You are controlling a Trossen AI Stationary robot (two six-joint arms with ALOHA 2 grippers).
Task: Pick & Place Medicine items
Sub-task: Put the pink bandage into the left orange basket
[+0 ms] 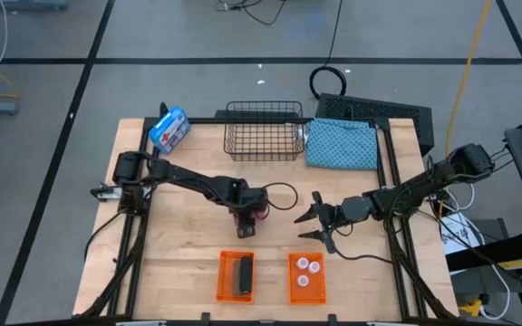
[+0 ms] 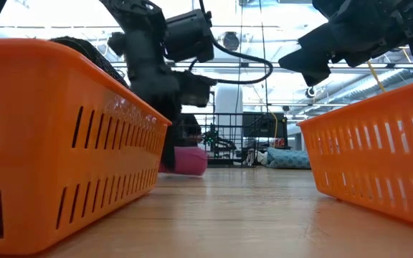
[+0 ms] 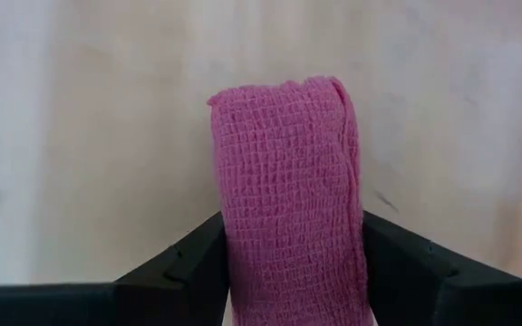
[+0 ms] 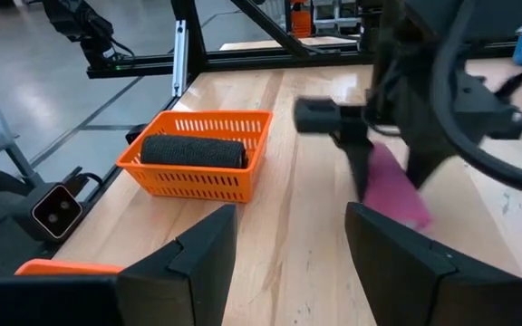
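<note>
I saw the pink roll (image 3: 288,199) was coarse open-weave gauze, matt, held just over the pale, smooth-grained wood table (image 3: 89,136). Beside it, the orange basket (image 4: 198,149) looked like slotted glossy plastic, holding a rough black roll (image 4: 193,150).

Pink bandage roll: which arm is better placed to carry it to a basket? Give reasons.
Left. The left gripper already straddles the pink bandage roll; the right gripper hangs open, apart.

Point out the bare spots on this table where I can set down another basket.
Bare wood lies between the left arm and the table's left edge, and between the wire basket and the two end effectors. It is crowded mid-table: the left end effector holds the pink roll beside the open right end effector, with both orange baskets close below.
</note>
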